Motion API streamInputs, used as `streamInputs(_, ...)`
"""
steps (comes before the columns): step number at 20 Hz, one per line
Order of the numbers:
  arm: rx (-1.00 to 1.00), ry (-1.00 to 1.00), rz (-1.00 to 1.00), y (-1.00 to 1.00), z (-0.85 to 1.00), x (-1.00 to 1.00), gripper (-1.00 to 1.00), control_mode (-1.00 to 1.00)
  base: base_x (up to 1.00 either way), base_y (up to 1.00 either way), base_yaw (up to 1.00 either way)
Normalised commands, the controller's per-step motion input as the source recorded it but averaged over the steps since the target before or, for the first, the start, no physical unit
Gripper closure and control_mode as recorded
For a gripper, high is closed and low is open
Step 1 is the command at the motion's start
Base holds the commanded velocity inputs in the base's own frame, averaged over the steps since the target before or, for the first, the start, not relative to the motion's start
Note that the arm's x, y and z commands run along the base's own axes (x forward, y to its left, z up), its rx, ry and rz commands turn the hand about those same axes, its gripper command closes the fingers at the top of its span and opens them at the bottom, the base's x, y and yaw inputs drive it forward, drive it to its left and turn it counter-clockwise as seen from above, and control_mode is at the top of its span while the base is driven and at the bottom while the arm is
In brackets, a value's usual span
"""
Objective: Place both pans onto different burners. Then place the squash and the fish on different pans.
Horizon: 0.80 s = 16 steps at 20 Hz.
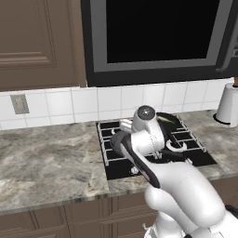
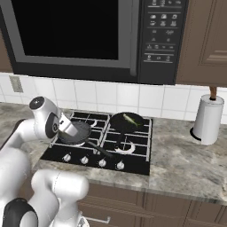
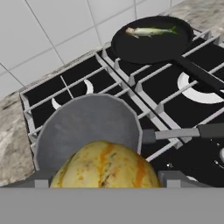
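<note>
The tool [image 3: 105, 186], clamped on the squash [image 3: 107, 166], hangs over the near-left pan [image 3: 87, 127], ready to drop it; the fish [image 3: 151, 31] occupies the far pan [image 3: 153, 41].

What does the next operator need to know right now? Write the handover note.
End effector: shut on the squash, held above the grey pan.
Both pans sit on separate burners of the hob: the grey one front left, the black pan back right.
Done: pans placed; fish lies in the black pan.
Left: lower the squash into the grey pan and release.
</note>
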Motion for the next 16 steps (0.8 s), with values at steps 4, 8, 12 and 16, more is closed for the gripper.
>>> streamInputs(4, 0.01, 0.0, 0.0, 0.0, -0.37, 0.29, 1.0, -1.0, 0.0, 0.0, 0.0)
streamInputs(8, 0.03, 0.0, 0.0, 0.03, -0.37, 0.23, 1.0, -1.0, 0.0, 0.0, 0.0)
streamInputs(12, 0.03, 0.0, 0.0, 0.04, -0.19, 0.18, 1.0, -1.0, 0.0, 0.0, 0.0)
streamInputs(16, 0.03, 0.0, 0.0, 0.06, -0.03, 0.15, 1.0, -1.0, 0.0, 0.0, 0.0)
